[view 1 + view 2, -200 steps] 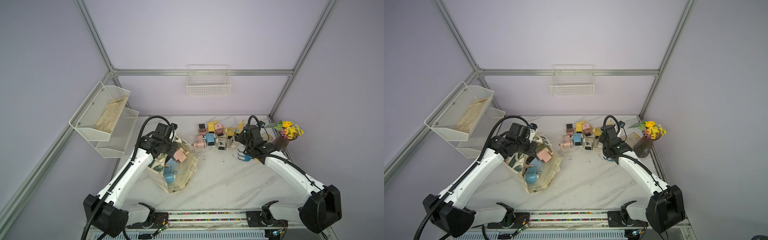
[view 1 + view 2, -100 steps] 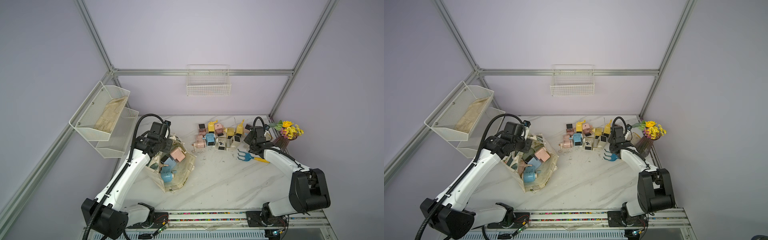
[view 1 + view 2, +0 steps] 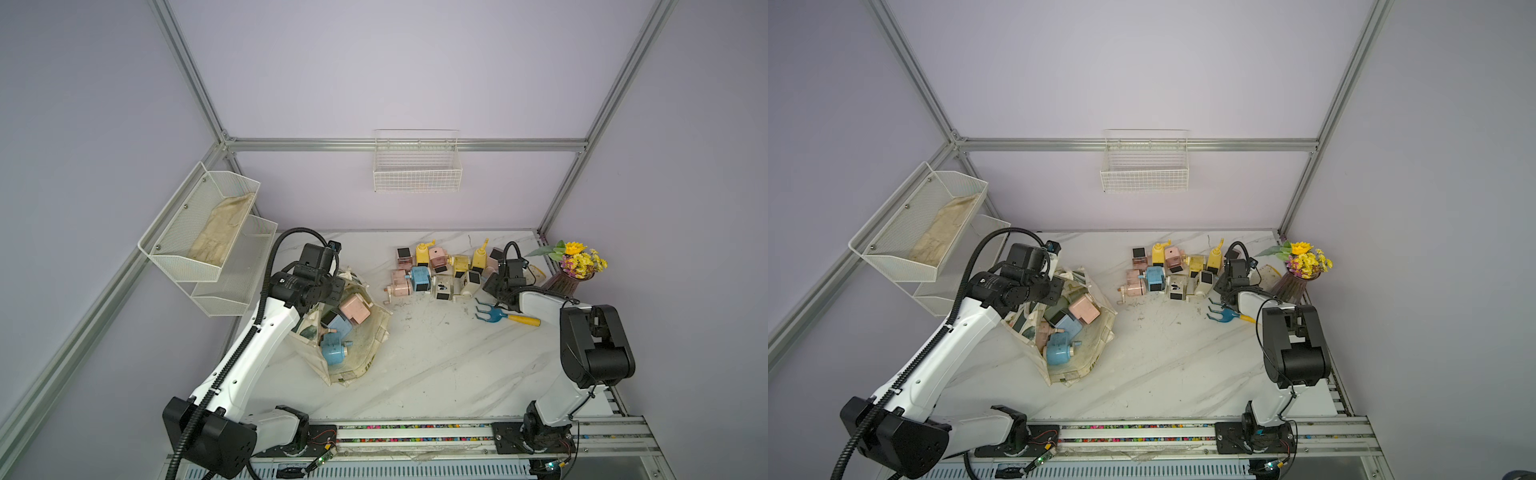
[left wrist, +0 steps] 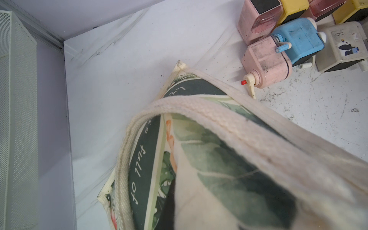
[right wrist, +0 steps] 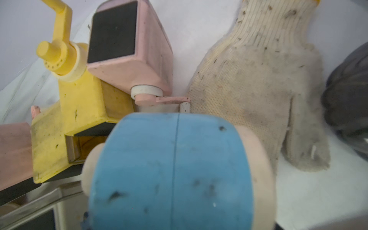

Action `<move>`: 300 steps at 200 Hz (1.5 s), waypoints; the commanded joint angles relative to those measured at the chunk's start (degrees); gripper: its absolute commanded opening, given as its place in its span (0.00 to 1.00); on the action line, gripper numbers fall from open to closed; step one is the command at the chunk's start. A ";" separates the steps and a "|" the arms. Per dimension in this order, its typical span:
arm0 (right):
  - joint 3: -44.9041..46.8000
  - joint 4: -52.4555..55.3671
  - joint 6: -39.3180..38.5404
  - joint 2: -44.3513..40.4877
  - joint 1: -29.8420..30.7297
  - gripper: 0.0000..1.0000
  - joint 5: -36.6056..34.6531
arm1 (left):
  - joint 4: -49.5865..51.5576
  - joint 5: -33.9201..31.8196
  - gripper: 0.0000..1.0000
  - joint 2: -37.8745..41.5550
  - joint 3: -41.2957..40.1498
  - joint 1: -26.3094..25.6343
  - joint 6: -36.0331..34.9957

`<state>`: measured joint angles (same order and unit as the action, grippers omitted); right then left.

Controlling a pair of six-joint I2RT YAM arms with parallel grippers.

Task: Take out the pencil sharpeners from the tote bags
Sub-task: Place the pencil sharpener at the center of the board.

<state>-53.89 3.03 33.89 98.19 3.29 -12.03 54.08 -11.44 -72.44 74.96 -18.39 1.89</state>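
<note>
On the left wall hang two white mesh shelves [image 3: 199, 232], the upper one holding a pale cloth. Just right of them, on the marble table [image 3: 436, 365], the left gripper [image 3: 332, 286] sits at the far rim of the tote bag [image 3: 365, 353]; its jaws are closed, and the left wrist view, filled by the bag's cream strap and leafy print, suggests they pinch the fabric, though the pinch itself is hidden. The bag lies open with several pencil sharpeners inside, among them a pink one [image 3: 354, 308] and a blue one [image 3: 333, 350]. Farther right, near the back of the table, a cluster of pencil sharpeners taken out [image 3: 440, 270] stands close together in pink, yellow, blue and beige. At the cluster's right end the right gripper [image 3: 496, 286] is lowered with its jaws partly spread; the right wrist view shows a blue sharpener [image 5: 171, 171] close in front of the camera, seemingly between them, but I cannot tell whether it is gripped. A blue hand rake [image 3: 498, 313] lies just in front, a dirty glove [image 5: 258, 89] beside, and a vase of flowers [image 3: 575, 266] at the far right.
</note>
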 commanded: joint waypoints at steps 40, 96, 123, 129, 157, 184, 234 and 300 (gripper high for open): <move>-1.80 -5.40 -1.77 1.17 0.09 0.51 8.20 | -4.38 0.34 0.00 0.91 -1.57 0.81 0.00; -1.82 -4.92 -1.81 1.26 0.13 0.70 9.11 | -4.29 0.87 0.00 0.64 -1.66 0.81 0.00; -1.82 -4.28 -2.20 -0.41 0.13 0.81 9.06 | -4.33 0.99 0.00 0.64 -1.66 0.81 -0.08; -1.88 -4.18 -2.27 -0.82 0.14 0.82 9.12 | -4.33 1.10 0.00 0.64 -1.66 0.81 -0.09; -2.45 -2.69 -2.82 -2.42 0.13 0.87 9.39 | -4.31 1.15 0.00 0.72 -1.66 0.86 -0.11; -2.52 -1.50 -3.25 -6.39 0.05 0.87 9.49 | -4.31 1.12 0.00 0.74 -1.72 0.81 -0.13; -1.05 -3.73 -9.68 -21.01 0.46 0.79 23.86 | -4.34 3.75 0.00 1.03 -1.61 0.86 -0.13; 1.63 -18.56 -13.41 -39.75 31.76 0.70 28.22 | -5.14 9.41 0.00 1.87 -1.57 0.81 -0.67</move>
<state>-54.11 -8.78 22.46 58.96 24.99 16.12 54.17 -6.28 -72.53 74.96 -17.89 1.85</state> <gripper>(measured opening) 0.711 0.048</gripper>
